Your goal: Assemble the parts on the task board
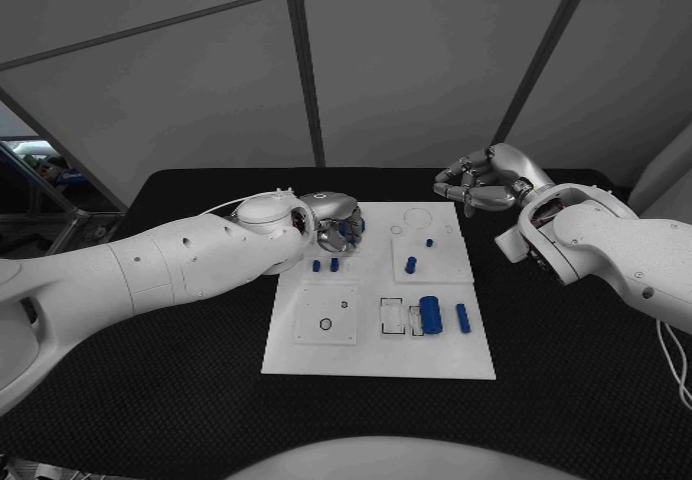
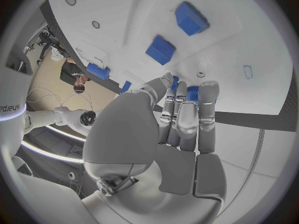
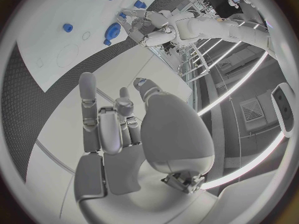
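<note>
From my seat at the remote station, the head view has the white task board (image 1: 378,350) sitting dead centre on the black table (image 1: 144,400). My left hand (image 1: 329,218) is down over the board's upper left corner, fingers curled in tight. In the left wrist view I can see a bit of blue (image 2: 192,91) right at its fingertips (image 2: 207,92), but I honestly can't tell if it's actually pinching that piece or just hovering over it. My right hand (image 1: 480,181) is up off the board near the upper right of the frame, above the far edge of the table; in the right wrist view the fingers (image 3: 89,109) stand up loosely spread with nothing in them. The parts are scattered on the board: two small blue pegs (image 1: 325,265) just below the left hand, a short blue piece (image 1: 411,265) on the raised tile in the upper right part of the board with a tiny one (image 1: 428,242) above it, then a fat blue cylinder (image 1: 430,314) and a thinner blue bar (image 1: 462,318) side by side toward the lower right. There's also a small ring outline (image 1: 326,324) on the lower left tile.
</note>
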Available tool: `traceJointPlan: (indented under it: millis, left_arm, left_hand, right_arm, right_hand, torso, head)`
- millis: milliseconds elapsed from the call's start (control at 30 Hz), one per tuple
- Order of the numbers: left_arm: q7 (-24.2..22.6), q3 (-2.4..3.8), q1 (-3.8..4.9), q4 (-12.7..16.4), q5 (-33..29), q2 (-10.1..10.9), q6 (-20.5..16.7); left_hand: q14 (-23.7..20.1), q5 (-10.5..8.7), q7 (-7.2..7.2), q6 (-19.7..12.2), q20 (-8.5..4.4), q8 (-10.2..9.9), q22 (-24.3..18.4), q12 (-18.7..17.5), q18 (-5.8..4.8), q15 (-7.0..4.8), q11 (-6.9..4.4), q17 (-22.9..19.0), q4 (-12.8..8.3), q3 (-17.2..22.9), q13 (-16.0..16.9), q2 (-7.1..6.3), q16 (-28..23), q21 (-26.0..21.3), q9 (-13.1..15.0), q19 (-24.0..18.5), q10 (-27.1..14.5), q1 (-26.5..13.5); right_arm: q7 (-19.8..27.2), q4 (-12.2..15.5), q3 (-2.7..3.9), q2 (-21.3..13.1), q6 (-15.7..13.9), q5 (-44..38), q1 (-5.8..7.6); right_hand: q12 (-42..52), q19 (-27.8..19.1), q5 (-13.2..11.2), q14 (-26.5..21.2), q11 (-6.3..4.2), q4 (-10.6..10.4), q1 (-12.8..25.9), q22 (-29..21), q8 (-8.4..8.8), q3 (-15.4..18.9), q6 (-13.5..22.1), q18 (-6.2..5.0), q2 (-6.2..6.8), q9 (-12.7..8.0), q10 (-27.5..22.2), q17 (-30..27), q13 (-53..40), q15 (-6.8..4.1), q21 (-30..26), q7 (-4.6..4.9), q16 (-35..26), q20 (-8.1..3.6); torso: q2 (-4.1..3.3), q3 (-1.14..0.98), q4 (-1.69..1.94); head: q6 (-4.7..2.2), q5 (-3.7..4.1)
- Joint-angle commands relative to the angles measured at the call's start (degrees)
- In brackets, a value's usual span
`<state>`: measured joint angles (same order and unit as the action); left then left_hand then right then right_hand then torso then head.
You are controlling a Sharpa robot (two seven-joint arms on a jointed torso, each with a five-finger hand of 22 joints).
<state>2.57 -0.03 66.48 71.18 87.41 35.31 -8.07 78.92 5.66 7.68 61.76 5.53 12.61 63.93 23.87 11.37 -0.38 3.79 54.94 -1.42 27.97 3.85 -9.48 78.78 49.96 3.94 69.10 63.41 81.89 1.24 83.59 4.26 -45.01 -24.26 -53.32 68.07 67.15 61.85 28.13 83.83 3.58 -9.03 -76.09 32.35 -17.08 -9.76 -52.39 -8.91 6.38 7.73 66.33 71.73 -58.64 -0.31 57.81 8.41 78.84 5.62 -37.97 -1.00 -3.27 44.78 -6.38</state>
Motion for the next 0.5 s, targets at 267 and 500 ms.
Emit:
traceJointPlan:
  millis: [267, 500]
  left_arm:
    - [-0.65, 2.42, 0.15, 2.91, -2.4, 2.67, -2.81]
    - [-0.5, 2.86, 0.12, 4.6, -3.92, 5.35, -2.35]
  left_hand:
    - [0.78, -0.18, 0.05, 0.5, 0.07, -0.42, 0.52, -0.63, -2.74, 0.1, 0.03, 0.9, -0.19, 0.63, 0.06, -0.14, 0.54, 0.82, 0.05, 0.74, 0.63, -0.32]
    - [0.95, -0.2, 0.07, 0.6, 0.07, -0.57, 0.76, -0.89, -2.78, 0.1, 0.05, 1.14, -0.32, 0.72, 0.06, -0.25, 0.69, 1.08, 0.05, 0.86, 0.8, -0.45]
  right_arm:
    - [0.35, -0.16, 0.04, -0.03, -0.24, -0.19, 0.07]
    - [0.31, -0.21, 0.04, -0.17, -0.24, -0.19, 0.07]
  right_hand:
    - [0.12, 0.12, 0.36, 0.99, -0.12, -0.03, -0.5, 0.03, -0.25, -0.44, 0.28, -1.05, 0.01, 0.11, -0.11, 0.06, -0.04, -0.41, -0.24, -0.08, -0.23, -0.11]
    - [0.12, 0.12, 0.36, 0.99, -0.12, -0.03, -0.5, 0.03, -0.25, -0.44, 0.28, -1.05, 0.01, 0.11, -0.11, 0.06, -0.04, -0.41, -0.24, -0.08, -0.23, -0.11]
  torso:
    - [0.0, -0.02, 0.01]
    - [-0.01, -0.04, -0.06]
  head:
    - [0.01, -0.11]
    - [0.01, -0.24]
